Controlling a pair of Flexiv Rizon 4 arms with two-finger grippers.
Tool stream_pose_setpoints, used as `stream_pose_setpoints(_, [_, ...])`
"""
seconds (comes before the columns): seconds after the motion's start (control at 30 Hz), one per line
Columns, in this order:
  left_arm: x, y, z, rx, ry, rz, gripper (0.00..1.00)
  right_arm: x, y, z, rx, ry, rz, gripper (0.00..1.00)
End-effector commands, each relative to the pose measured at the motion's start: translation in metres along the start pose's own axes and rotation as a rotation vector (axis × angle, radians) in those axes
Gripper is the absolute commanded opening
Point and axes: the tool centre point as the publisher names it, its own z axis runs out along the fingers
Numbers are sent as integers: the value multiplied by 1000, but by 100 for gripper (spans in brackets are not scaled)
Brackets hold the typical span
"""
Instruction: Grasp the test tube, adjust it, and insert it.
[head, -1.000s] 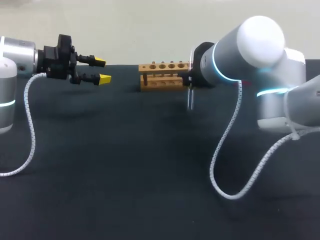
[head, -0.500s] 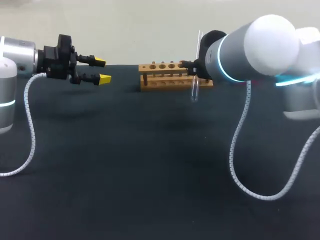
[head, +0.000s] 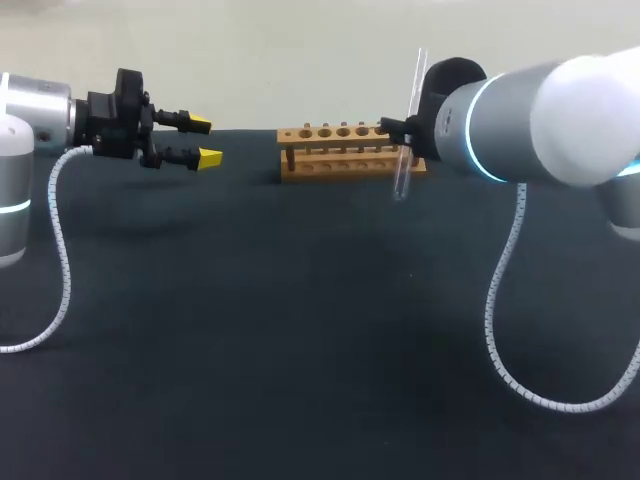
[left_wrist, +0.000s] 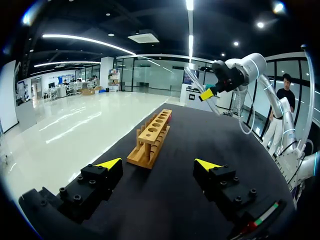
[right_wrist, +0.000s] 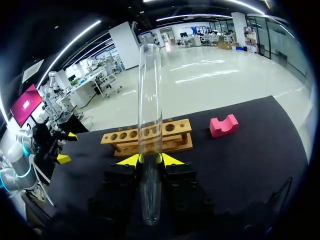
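My right arm (head: 520, 125) comes in level, the right gripper (right_wrist: 150, 159) clamped around the clear glass test tube (head: 409, 125), which is slightly tilted at the right end of the pale wooden rack (head: 340, 150). The left gripper (head: 203, 140) hovers level, jaws apart, well left of the rack.

right tool (right_wrist: 150, 160) visible at the end of its arm (head: 520, 125) in head view, wooden rack (head: 320, 167) right end partly covered

Black-covered table (head: 250, 330) carried a wooden test tube rack (head: 320, 165) towards its far edge, and a pink notched block (right_wrist: 223, 125) lay apart, near one rack end.
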Motion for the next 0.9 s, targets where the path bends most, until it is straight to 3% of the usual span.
stream_pose_setpoints(0.03, [1, 0, 0, -1, -5, 3, 100, -1, -2, -1, -49, -42, 15, 0])
stream_pose_setpoints(0.9, [1, 0, 0, -1, -5, 3, 100, -1, -2, -1, -49, -42, 15, 0])
